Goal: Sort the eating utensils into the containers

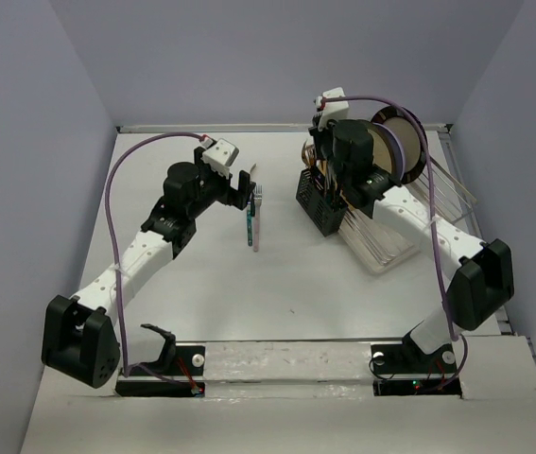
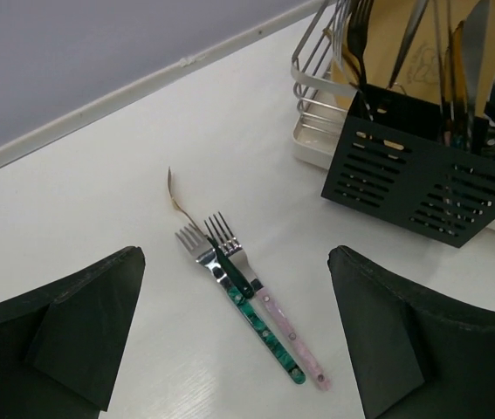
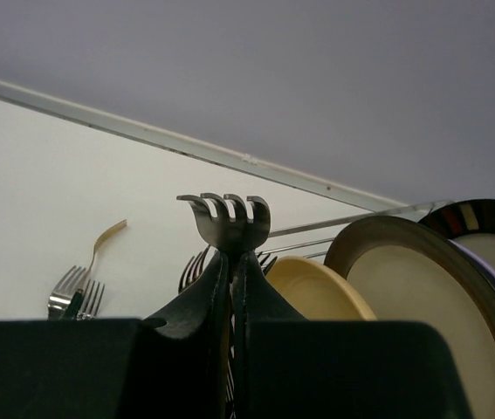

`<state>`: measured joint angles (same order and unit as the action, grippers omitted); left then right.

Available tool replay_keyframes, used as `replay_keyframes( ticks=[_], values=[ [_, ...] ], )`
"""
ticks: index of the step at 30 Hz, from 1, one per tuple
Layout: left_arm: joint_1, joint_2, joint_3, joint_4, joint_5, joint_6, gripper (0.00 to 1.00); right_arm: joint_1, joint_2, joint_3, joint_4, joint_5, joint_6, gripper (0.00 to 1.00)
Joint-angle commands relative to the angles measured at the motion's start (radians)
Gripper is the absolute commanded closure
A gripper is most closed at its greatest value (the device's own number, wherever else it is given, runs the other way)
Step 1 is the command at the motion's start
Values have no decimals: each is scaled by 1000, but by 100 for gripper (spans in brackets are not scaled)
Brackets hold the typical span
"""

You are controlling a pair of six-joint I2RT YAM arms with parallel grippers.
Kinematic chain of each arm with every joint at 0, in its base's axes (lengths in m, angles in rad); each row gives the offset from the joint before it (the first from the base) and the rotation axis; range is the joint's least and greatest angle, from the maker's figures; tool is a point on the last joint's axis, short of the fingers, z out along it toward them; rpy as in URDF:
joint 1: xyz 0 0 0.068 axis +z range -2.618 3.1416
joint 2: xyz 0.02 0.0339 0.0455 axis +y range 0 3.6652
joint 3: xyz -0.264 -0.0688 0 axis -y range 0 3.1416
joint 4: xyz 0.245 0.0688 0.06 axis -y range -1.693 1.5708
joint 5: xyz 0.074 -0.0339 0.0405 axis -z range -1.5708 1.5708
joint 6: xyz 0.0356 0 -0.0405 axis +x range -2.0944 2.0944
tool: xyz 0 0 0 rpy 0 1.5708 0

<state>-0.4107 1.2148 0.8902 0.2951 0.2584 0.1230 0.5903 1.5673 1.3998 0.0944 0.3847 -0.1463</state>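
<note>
Two forks lie side by side on the table, one green-handled (image 2: 264, 330) and one pink-handled (image 2: 295, 336), with a short dark piece (image 2: 232, 269) across their necks; they also show in the top view (image 1: 253, 227). A gold utensil (image 2: 175, 199) lies just beyond them. My left gripper (image 2: 238, 349) is open and empty, hovering over the handles. The black perforated caddy (image 2: 422, 179) holds several utensils. My right gripper (image 3: 232, 271) is shut on a dark fork (image 3: 228, 223), tines up, above the caddy (image 1: 322, 206).
A wire dish rack (image 1: 386, 241) on a clear tray stands behind and right of the caddy, with round plates (image 3: 422, 288) upright in it. The back wall edge (image 2: 99, 100) runs close behind the forks.
</note>
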Motion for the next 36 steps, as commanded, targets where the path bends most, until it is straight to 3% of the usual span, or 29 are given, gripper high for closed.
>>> replay_keyframes(
  ticks=[1,12,26,36],
  values=[
    [1,23,12,1,-71,24,1,2,16,35,-4,23,11,100],
    [4,19,-2,4,-82,36,1,2,30,25,-28,-46,106,100],
    [4,32,-4,10,-77,38,1,20,-82,76,-62,-73,74,100],
    [4,35,-2,3,-77,38,1,20,-70,85,-74,-144,93,100]
  ],
)
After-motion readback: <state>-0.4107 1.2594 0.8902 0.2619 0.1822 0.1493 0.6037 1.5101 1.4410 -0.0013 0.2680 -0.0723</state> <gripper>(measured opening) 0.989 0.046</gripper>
